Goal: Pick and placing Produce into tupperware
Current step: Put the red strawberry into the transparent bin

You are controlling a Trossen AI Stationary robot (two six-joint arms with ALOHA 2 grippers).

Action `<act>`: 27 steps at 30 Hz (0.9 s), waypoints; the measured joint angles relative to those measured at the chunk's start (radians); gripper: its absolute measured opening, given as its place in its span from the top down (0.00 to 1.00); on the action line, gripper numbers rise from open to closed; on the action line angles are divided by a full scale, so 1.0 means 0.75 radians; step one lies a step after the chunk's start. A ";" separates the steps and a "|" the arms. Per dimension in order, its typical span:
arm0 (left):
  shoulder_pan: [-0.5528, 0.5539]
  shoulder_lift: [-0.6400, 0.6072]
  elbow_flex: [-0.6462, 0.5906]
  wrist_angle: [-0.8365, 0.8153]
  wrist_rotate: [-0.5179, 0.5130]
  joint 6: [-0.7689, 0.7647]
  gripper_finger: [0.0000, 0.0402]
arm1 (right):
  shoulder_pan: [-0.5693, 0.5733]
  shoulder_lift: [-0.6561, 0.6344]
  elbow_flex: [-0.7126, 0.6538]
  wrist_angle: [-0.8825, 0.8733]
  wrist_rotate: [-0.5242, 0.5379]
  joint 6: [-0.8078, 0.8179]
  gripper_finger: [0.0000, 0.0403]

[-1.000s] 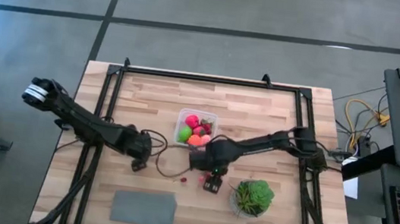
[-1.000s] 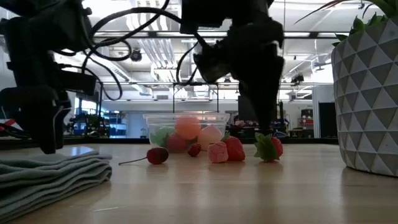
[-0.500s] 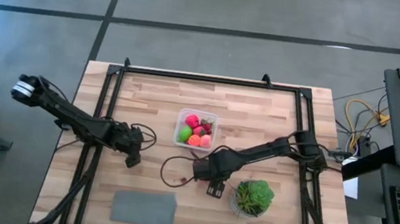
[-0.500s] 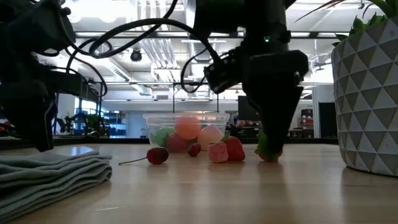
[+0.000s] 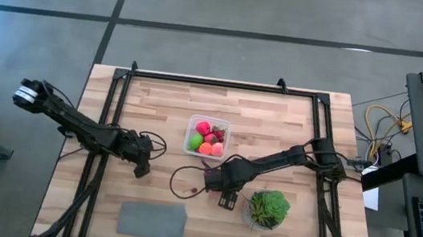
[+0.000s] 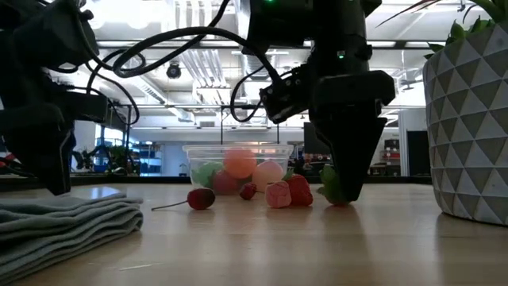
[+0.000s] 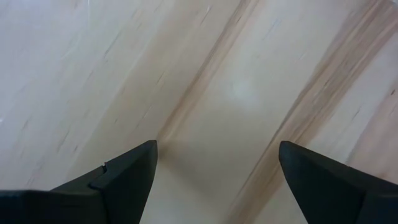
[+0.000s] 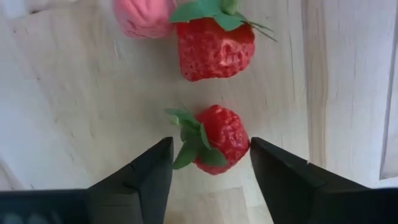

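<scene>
Strawberry [image 8: 214, 138] lies on the table near the tupperware [image 5: 208, 136], between my right gripper's [image 8: 208, 163] spread fingers, set low to pinch it; left gripper [image 7: 214, 165] waits wide open, empty.

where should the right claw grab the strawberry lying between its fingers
Pinch the strawberry across its red body, coming straight down from above. It lies on its side on the table, leaves pointing sideways, so the leafy end faces one of the right claw's two fingers and the red body the other, which already stand either side. The floppy leaves would probably slip.
</scene>
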 joint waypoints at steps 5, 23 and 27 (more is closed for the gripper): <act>0.000 0.018 0.000 0.006 -0.001 0.000 0.20 | -0.001 0.000 -0.001 0.002 -0.001 -0.001 0.57; 0.000 0.017 0.000 0.071 0.000 0.000 0.20 | -0.001 -0.050 0.015 -0.001 0.036 0.012 0.68; 0.000 0.017 0.000 0.071 0.001 0.000 0.20 | -0.001 -0.050 0.015 -0.003 0.035 0.003 0.63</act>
